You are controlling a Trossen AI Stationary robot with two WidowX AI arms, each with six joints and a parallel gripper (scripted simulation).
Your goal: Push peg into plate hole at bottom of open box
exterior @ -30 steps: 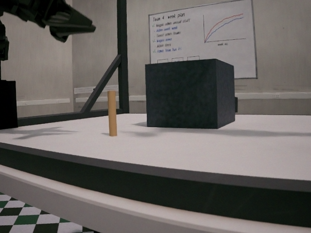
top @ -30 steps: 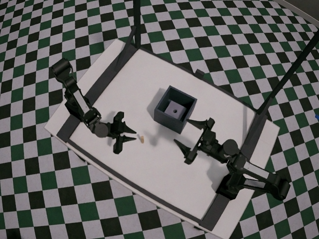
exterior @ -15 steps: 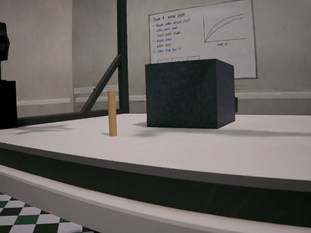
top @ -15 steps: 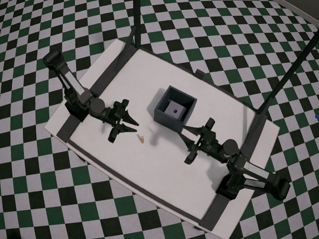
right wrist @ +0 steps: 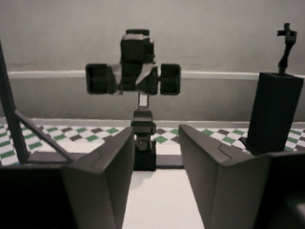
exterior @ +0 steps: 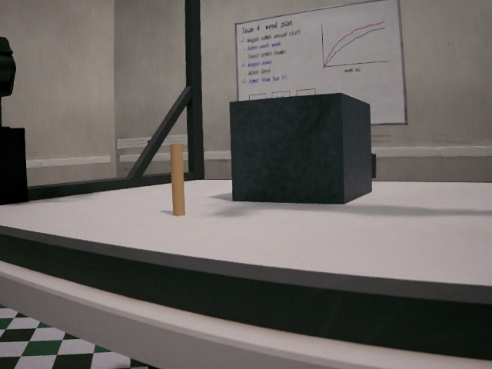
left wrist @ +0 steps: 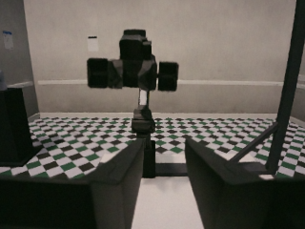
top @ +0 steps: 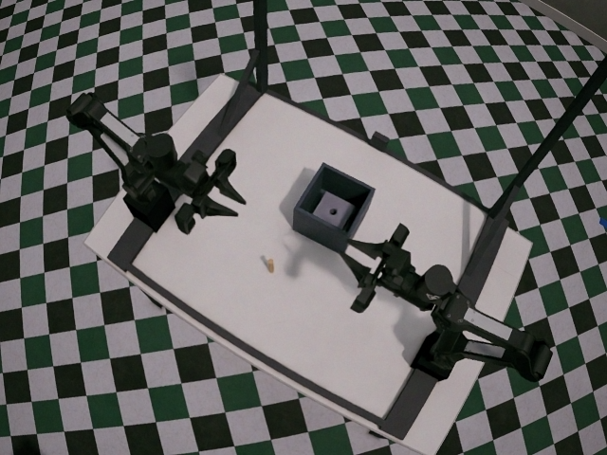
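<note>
The tan peg stands upright on the table, outside the open dark box. The light plate at the box bottom has its round hole visible and empty. My left gripper is part open and empty; its tips overlap the box's near corner in the top view, and contact cannot be told. My right gripper is part open and empty, left of the box and away from the peg. Neither wrist view shows the peg.
The white table has a dark frame rail along its near edge. Dark uprights rise at the two back corners. The arms face each other across the table, with the box between them toward the back edge.
</note>
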